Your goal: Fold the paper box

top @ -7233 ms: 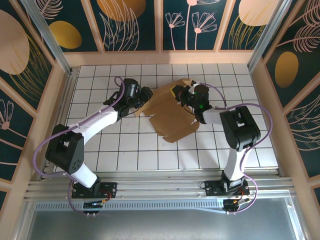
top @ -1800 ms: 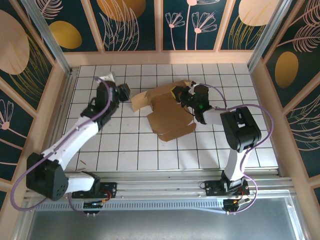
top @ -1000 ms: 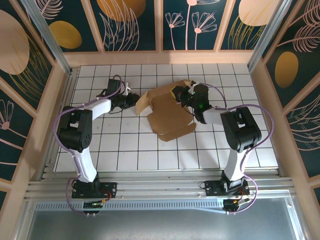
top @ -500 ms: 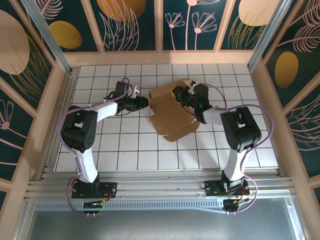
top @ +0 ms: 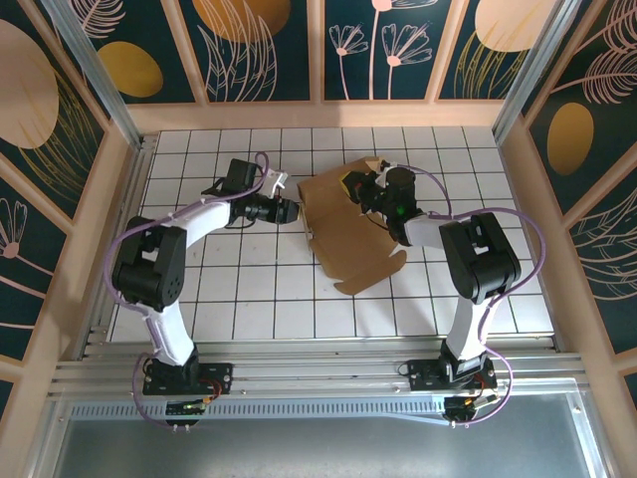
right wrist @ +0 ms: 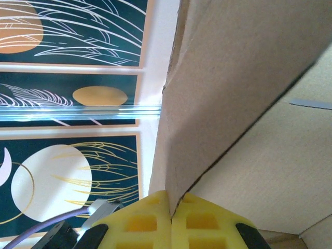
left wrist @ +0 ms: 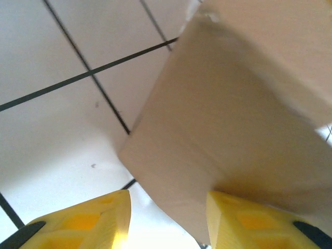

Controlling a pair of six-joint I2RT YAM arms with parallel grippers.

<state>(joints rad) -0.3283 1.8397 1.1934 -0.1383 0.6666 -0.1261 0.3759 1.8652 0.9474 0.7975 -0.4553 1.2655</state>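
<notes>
The paper box [top: 348, 234] is a brown die-cut cardboard sheet lying partly folded on the tiles at centre back. My left gripper [top: 292, 210] reaches in from the left and meets the sheet's left edge. In the left wrist view the yellow fingers [left wrist: 104, 220] stand open, with a cardboard corner [left wrist: 223, 114] dipping into the gap between them. My right gripper [top: 353, 185] sits at the sheet's back edge. The right wrist view has its yellow jaws [right wrist: 171, 207] shut on the thin edge of a raised cardboard flap [right wrist: 249, 78].
The white tiled table [top: 249, 289] is ringed by a wooden frame and patterned wall panels [top: 259, 40] at the back and sides. An aluminium rail [top: 318, 373] runs along the near edge by the arm bases.
My left arm has dropped lower and turned at the sheet's left edge. The raised left flap has been pushed over rightward, and the sheet's near corner slid toward the front right.
</notes>
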